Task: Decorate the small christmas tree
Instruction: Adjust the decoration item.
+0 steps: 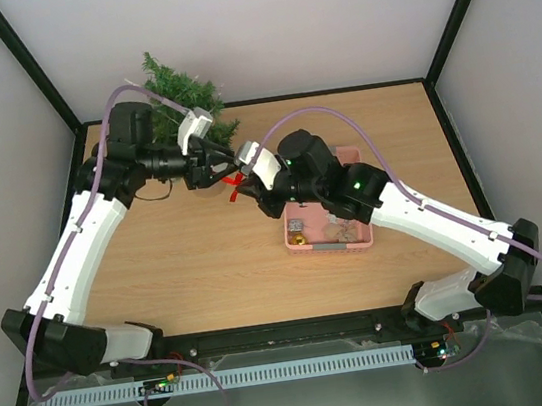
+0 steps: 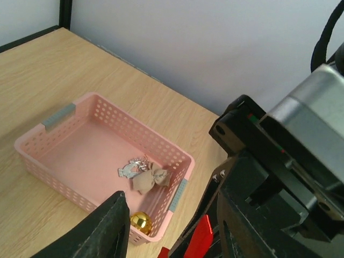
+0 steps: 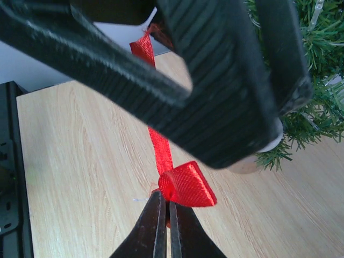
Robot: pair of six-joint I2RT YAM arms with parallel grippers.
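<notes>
Ribbon held low in front of the tree.
The right gripper (image 3: 165, 207) pinches a red ribbon (image 3: 187, 185) at its knot, and the left gripper (image 1: 226, 167) has its jaws apart around the ribbon's upper end. The tree (image 1: 180, 95) stands at the table's (image 1: 179, 266) back left, just behind the left gripper, with a pink basket (image 2: 134, 129) to the right.

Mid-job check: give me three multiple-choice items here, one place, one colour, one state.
1. Small dark green bristly christmas tree stands: A near right corner; B far left of wooden table; C between arm bases.
2. Round ball in pink perforated plastic basket: A gold; B blue; C white.
3. Right gripper: A open; B shut on ball; C shut on red fabric ribbon bow.
1B, top view shows it; 2A, it shines gold; 3C, closed jaws pinch the bow.
</notes>
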